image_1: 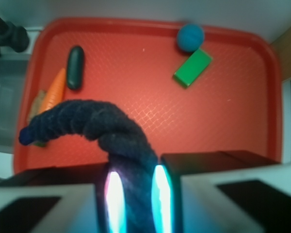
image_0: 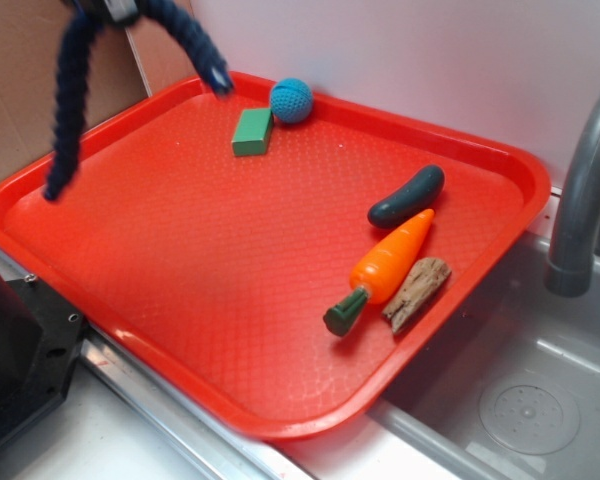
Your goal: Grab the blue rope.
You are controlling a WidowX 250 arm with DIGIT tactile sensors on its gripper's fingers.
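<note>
Showing, below the pincer [image_1: 134,204], the red tray [image_1: 233,136]; the blue rope [image_0: 70,110] is clamped mid-length between the jaws, both ends dangling clear of the tray. Judged nearly complete; keeping firm pressure guards against the floppy strand slipping.

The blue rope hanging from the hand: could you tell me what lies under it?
Beneath the blue rope, bare red tray shows in the wrist view. Its drooping end covers part of the carrot; the hand hides the nearest strip.
</note>
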